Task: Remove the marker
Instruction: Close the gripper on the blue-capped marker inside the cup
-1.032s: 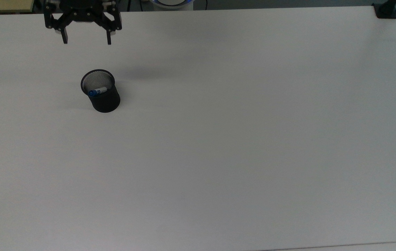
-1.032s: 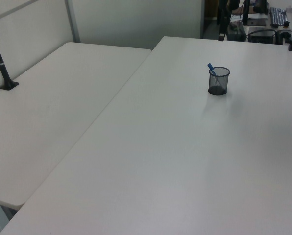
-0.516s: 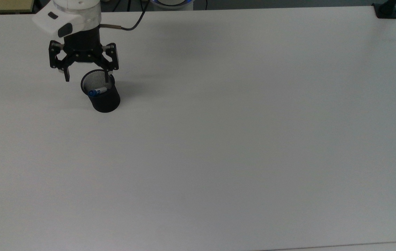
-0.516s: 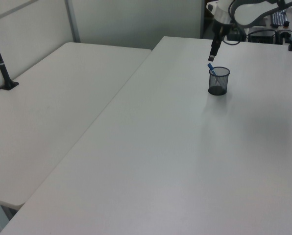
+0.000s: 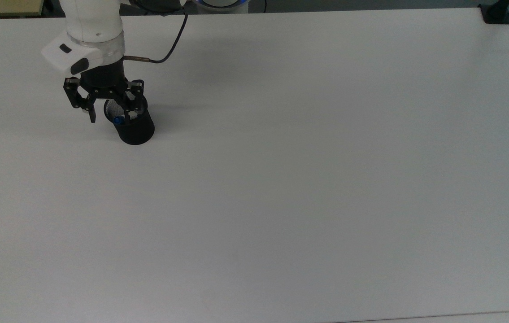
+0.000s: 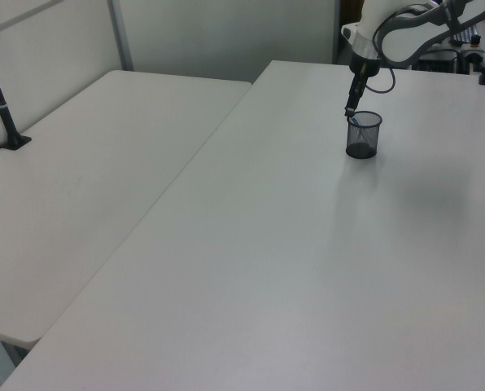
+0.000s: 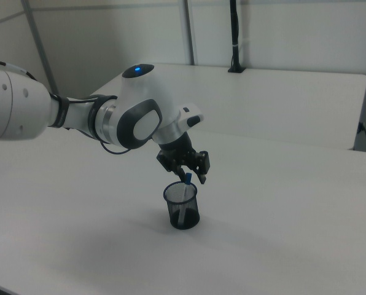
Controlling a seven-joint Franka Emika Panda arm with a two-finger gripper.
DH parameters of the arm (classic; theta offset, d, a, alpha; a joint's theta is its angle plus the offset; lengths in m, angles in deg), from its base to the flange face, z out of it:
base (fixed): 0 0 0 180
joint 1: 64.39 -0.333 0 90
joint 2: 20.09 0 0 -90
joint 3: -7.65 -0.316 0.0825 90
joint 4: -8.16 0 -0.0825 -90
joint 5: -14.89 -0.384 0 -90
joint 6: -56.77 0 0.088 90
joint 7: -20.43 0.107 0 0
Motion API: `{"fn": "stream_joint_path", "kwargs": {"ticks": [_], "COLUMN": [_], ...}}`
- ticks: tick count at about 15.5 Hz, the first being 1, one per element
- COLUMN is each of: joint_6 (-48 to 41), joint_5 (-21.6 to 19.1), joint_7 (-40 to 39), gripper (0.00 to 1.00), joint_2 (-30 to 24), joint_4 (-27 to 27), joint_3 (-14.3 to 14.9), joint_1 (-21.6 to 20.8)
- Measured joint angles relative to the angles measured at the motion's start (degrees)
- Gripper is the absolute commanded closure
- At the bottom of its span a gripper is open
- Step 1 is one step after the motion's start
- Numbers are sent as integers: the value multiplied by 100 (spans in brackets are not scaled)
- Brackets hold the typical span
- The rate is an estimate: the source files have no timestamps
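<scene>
The marker (image 5: 119, 120) stands tilted inside a black mesh cup (image 5: 135, 130) at the top view's upper left, its blue cap poking over the rim. My gripper (image 5: 109, 117) hangs directly over the cup's mouth, open, and the cap lies between its two black fingers (image 5: 93, 117) without visible contact. The left view has the gripper (image 6: 351, 112) just above the marker's cap (image 6: 352, 120) and the cup (image 6: 363, 136). From the right view, the gripper (image 7: 191, 177) straddles the blue cap (image 7: 187, 179) above the cup (image 7: 182, 206).
The cup stands on a wide white table (image 5: 308, 179). A black clamp (image 5: 496, 13) sits at the top view's upper right corner. A second white table (image 6: 88, 187) adjoins in the left view's left, with a black post (image 6: 2, 106).
The arm has come down from the top view's upper edge onto the cup. Its fingers stand closer together than before, and the cap lies between them. Cup and marker have not moved.
</scene>
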Motion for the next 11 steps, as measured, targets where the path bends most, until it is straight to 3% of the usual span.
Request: {"fn": "stream_joint_path", "kwargs": {"ticks": [2,4,11], "joint_6": [0,5,11], "joint_5": [-9,-14,-14], "joint_7": [163,347,652], "gripper": [91,100,100], "joint_2": [0,-1,-133], "joint_4": [-1,-6,-75], "joint_3": [0,-8,-32], "joint_1": [-4,-26,-88]}}
